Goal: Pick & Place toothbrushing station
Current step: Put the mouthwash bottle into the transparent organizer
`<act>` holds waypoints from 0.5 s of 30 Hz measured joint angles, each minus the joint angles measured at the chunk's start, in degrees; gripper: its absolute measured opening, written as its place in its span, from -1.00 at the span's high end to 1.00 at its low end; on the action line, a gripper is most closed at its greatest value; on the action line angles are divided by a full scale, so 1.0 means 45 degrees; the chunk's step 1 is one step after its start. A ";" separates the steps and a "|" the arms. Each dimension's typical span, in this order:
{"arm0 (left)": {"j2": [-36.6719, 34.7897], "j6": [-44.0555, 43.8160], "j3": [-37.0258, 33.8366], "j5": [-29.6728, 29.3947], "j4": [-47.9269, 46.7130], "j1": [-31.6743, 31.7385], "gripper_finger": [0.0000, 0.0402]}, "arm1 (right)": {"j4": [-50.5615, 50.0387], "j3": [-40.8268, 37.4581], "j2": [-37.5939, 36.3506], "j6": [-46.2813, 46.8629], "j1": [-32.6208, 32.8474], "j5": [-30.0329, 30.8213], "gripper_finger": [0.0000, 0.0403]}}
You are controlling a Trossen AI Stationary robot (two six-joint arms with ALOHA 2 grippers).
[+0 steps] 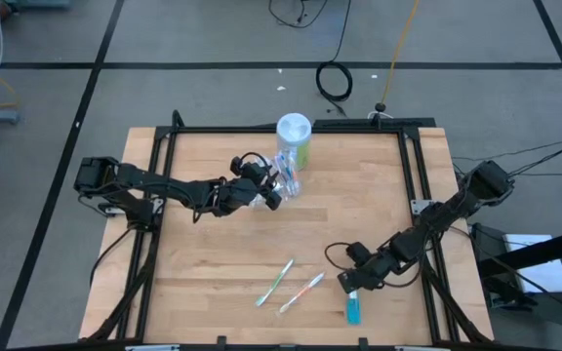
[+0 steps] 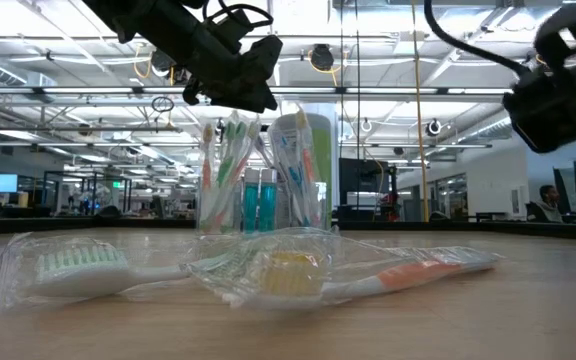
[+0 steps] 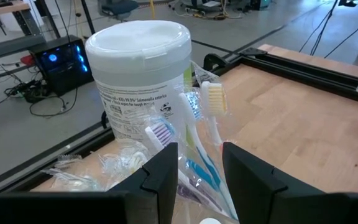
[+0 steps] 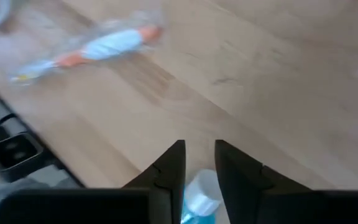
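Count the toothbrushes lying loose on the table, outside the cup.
2. A green-handled toothbrush and an orange-handled toothbrush lie side by side near the table's front edge, both wrapped. Others stand in the clear cup at the back; more could be hidden there.

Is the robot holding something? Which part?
The right gripper is not yet pinching a blue tube at its white cap end. The left gripper is open in front of the toothbrushes, holding nothing.

Wrapped toothbrushes on the table, cup behind.
We see a green toothbrush (image 2: 78, 268) and an orange toothbrush (image 2: 388, 277) in clear wrappers lying up front; behind, a clear cup (image 2: 258, 180) holds brushes and blue tubes (image 2: 259, 200).
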 joint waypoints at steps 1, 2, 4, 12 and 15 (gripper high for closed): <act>0.0000 -0.0039 0.0000 0.0000 0.0002 -0.0007 0.33 | -0.0005 0.0000 -0.0182 -0.0148 -0.0017 0.0005 0.58; 0.0000 -0.0050 0.0000 0.0000 0.0005 -0.0007 0.34 | -0.0027 0.0000 -0.0374 -0.0203 -0.0014 0.0005 0.55; 0.0000 -0.0050 0.0000 0.0000 0.0010 -0.0011 0.33 | -0.0015 0.0000 -0.0614 -0.0227 0.0016 0.0055 0.49; 0.0000 -0.0055 0.0000 0.0198 0.0008 -0.0007 0.34 | 0.1517 0.0000 -0.0560 -0.1358 0.0937 0.0000 0.25; 0.0000 -0.0055 0.0000 0.0442 0.0010 -0.0012 0.34 | 0.2094 0.0000 -0.0558 -0.3370 0.0909 0.0121 0.23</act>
